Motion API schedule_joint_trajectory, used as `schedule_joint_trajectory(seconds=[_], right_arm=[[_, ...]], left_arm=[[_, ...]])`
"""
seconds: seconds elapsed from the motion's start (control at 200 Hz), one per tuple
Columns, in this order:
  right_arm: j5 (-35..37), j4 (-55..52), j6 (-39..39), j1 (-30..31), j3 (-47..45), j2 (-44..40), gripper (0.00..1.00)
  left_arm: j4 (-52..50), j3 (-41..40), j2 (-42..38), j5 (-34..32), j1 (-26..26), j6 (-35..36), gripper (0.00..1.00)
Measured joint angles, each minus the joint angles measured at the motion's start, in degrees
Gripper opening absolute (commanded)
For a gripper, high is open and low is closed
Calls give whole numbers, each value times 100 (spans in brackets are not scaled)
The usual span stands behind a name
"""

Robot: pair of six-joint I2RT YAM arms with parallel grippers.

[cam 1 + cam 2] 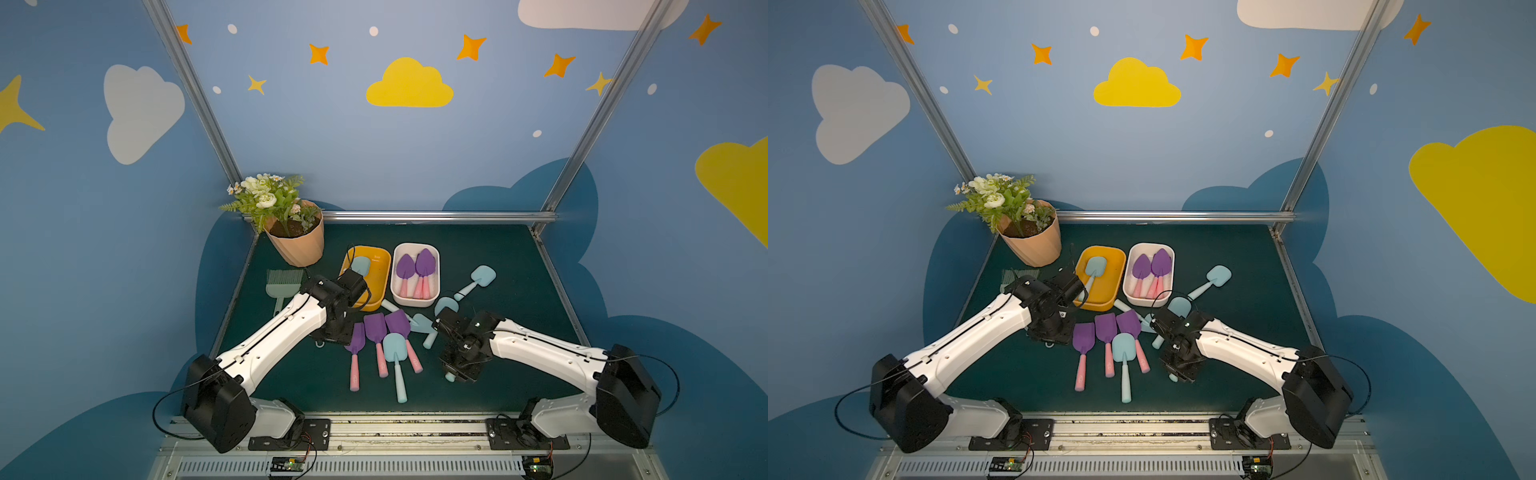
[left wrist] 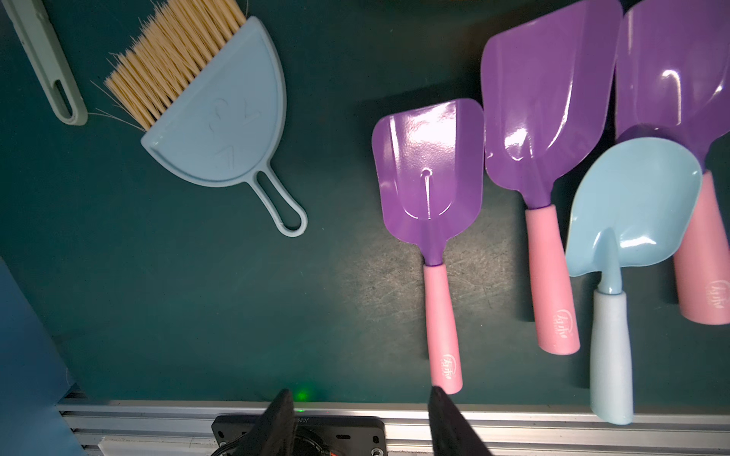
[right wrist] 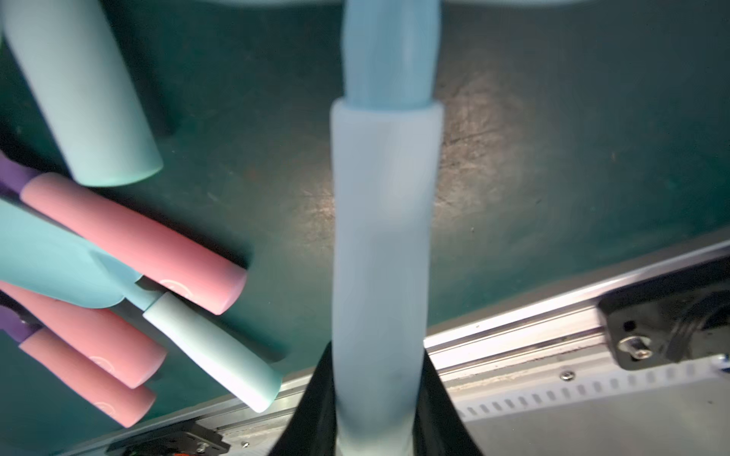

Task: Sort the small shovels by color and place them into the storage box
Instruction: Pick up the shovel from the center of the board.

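Right wrist view has the right gripper (image 3: pixel 377 355) clamped on the mint handle of a pale blue plastic shovel (image 3: pixel 383 237). Its long axis runs straight out between the jaws, blade away from the aluminium rail (image 3: pixel 513 327). The yellow-orange plastic tub (image 1: pixel 380 286), already holding 1 other blue shovel (image 1: pixel 1095 266), lies further back and leftward, just beside the white plastic tub (image 1: pixel 415 302). The left gripper (image 2: pixel 360 393), nearer that tub, hangs parted and empty.

white logo (image 2: pixel 450 365) on pink handle (image 2: pixel 441 319), illegible
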Motion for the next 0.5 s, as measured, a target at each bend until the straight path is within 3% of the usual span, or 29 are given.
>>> schedule_joint_trajectory(seconds=[0.496], right_arm=[[584, -1858, -3259, -44, 2855, 1086, 0]], left_arm=[[-188, 284, -39, -177, 13, -216, 46]])
